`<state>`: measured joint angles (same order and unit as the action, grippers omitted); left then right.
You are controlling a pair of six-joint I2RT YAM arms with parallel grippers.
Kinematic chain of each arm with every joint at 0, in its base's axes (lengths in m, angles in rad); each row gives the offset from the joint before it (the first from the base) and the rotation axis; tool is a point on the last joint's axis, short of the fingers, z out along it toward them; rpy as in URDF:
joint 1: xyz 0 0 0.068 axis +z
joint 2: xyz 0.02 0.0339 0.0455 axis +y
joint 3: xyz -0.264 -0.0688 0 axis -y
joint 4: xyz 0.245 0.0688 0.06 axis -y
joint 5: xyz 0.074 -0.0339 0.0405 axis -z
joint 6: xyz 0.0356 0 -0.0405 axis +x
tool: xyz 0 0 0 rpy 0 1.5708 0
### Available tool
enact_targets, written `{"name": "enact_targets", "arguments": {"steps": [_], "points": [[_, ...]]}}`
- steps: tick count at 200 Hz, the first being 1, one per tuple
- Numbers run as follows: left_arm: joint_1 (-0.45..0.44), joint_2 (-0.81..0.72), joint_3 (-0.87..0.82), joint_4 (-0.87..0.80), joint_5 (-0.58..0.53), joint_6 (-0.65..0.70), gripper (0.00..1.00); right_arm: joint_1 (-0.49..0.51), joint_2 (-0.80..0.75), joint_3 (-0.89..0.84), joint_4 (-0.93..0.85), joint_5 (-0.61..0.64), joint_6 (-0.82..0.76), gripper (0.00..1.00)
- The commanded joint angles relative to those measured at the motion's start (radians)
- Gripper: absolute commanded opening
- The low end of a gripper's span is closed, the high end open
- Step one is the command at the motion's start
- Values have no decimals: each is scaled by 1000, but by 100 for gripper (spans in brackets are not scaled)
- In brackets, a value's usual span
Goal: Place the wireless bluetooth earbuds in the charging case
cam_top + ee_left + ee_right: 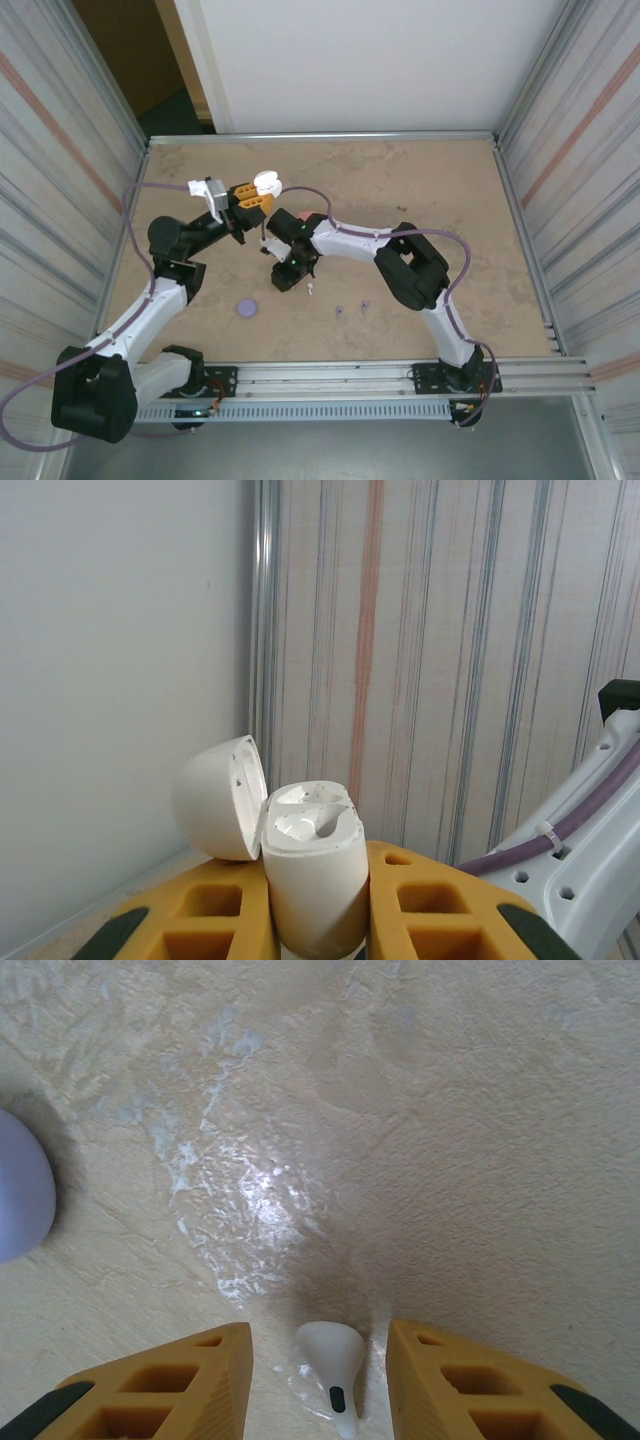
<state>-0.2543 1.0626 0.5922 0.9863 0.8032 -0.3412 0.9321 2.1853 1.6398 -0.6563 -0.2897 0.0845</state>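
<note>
The right tool's [318, 1328] yellow fingers [170, 1385] are standing apart at the bottom of the right wrist view. The tool is open, and a white earbud [331, 1360] is lying on the tabletop [450, 1110] between the fingers, touching neither. Its stem is pointing toward the camera. A rounded purple object [18, 1200] is lying at the left edge of that view, well apart from the earbud. From above, the right arm is reaching leftward over the middle of the tabletop, and two purple earbuds [342, 310] are lying near each other just to the right of its tool. The left tool [318, 880] is gripping a white case [315, 875] upright and holding it off the tabletop. The case's lid [215, 798] is hanging open to one side. Whether anything is sitting in its sockets I cannot tell.
</note>
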Motion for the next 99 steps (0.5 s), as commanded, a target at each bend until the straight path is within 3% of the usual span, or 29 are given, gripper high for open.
{"name": "enact_targets", "arguments": {"steps": [1, 62, 99], "points": [[8, -5, -3, 37, 7, 1, 0, 14, 27, 26, -43, 19, -28, 38], [6, -4, -3, 37, 8, 1, 0, 27, 48, 44, -71, 31, -41, 35], [7, -7, -3, 33, 6, 1, 0, 33, 56, 41, -85, 33, -46, 27]]}}
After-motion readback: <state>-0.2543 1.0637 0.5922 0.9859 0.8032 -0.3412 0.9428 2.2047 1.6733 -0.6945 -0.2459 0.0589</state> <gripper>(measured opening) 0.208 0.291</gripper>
